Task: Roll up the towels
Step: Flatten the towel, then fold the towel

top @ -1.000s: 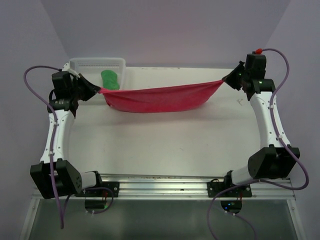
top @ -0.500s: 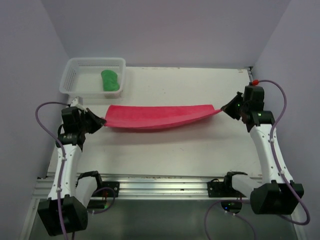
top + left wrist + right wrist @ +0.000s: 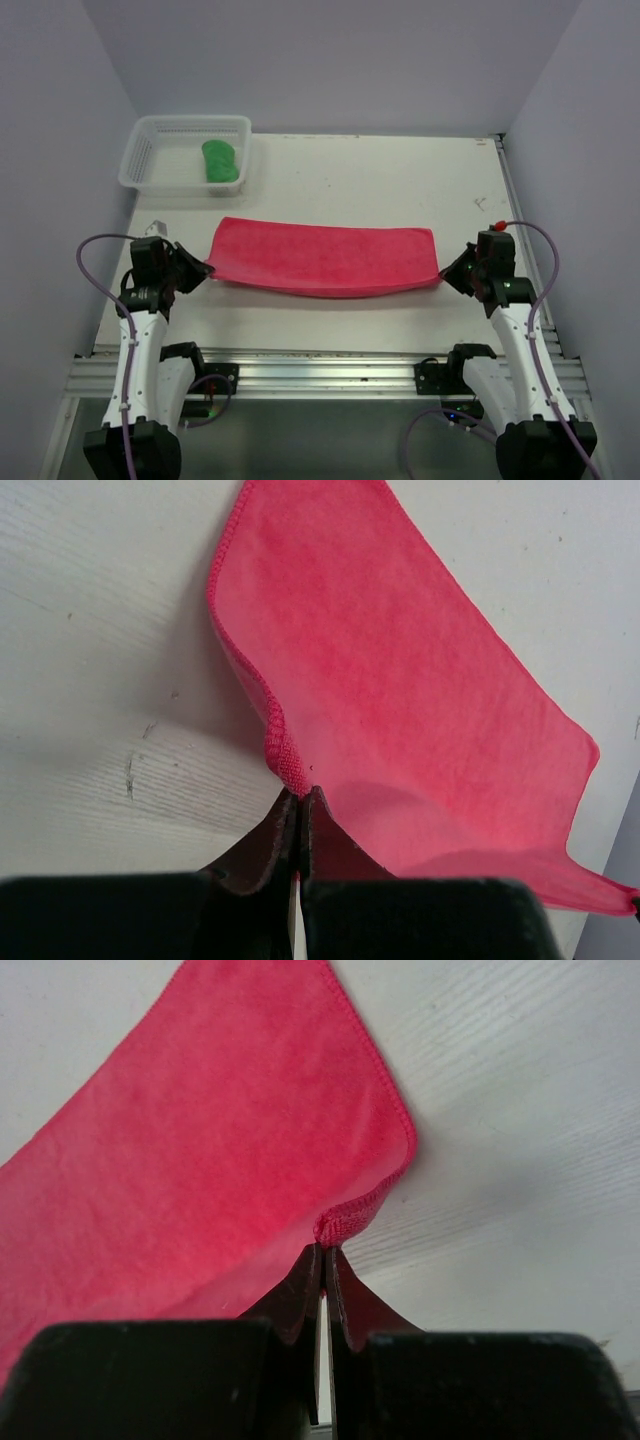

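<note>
The left gripper (image 3: 205, 268) and right gripper (image 3: 445, 272) are each pinching tight on a near corner of the red towel (image 3: 325, 258), which is lying mid-frame, its long side running left-to-right between them.

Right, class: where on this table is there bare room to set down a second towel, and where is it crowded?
Bare: the table's far band beyond the red towel, right of the basket; also the strip between towel and rail. Crowded: the basket corner, and the towel's ends, pinched by the left hand and right hand.
</note>
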Robot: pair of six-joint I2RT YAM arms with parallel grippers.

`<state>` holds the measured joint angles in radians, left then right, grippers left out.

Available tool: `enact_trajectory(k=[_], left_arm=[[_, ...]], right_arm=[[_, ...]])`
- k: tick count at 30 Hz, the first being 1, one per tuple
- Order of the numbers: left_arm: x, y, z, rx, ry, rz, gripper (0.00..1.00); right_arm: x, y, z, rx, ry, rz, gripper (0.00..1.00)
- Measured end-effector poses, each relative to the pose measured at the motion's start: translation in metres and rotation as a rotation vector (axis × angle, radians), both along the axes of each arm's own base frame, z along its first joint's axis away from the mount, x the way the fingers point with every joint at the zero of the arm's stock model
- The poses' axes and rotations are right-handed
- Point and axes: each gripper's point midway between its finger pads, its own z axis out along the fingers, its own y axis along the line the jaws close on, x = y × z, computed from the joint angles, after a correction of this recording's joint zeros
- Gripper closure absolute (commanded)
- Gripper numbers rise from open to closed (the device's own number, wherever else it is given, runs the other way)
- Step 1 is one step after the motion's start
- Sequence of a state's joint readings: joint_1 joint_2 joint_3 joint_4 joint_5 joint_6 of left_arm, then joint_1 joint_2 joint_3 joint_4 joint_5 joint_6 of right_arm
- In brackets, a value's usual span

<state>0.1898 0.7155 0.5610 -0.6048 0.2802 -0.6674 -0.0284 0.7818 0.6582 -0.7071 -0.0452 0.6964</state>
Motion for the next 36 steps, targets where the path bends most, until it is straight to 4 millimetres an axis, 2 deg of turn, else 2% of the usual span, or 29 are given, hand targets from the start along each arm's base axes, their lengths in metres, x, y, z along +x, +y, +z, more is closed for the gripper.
enact_trajectory(k=[3,8,13,20,27,36], left_arm=[[-0.005,-0.001,-0.018,-0.023,0.054,0.017,1.00],[-0.021,-0.004,-0.054,-0.054,0.165,0.037,1.00],[-0.018,-0.003,-0.065,-0.067,0.223,0.052,1.00],[0.011,0.002,-0.058,-0.079,0.225,0.063,1.00],[0.046,0.004,-0.048,-0.100,0.196,0.055,1.00],[0.084,0.004,-0.046,-0.140,0.188,0.033,1.00]], right_arm=[[-0.009,-0.001,-0.016,-0.004,0.048,-0.006,1.00],[-0.015,-0.002,-0.029,-0.008,0.082,-0.014,1.00],[-0.013,-0.005,-0.035,-0.019,0.106,-0.027,1.00],[0.003,-0.009,-0.039,-0.027,0.143,-0.048,1.00],[0.029,-0.009,-0.035,-0.015,0.143,-0.063,1.00],[0.062,-0.009,-0.030,0.005,0.118,-0.088,1.00]])
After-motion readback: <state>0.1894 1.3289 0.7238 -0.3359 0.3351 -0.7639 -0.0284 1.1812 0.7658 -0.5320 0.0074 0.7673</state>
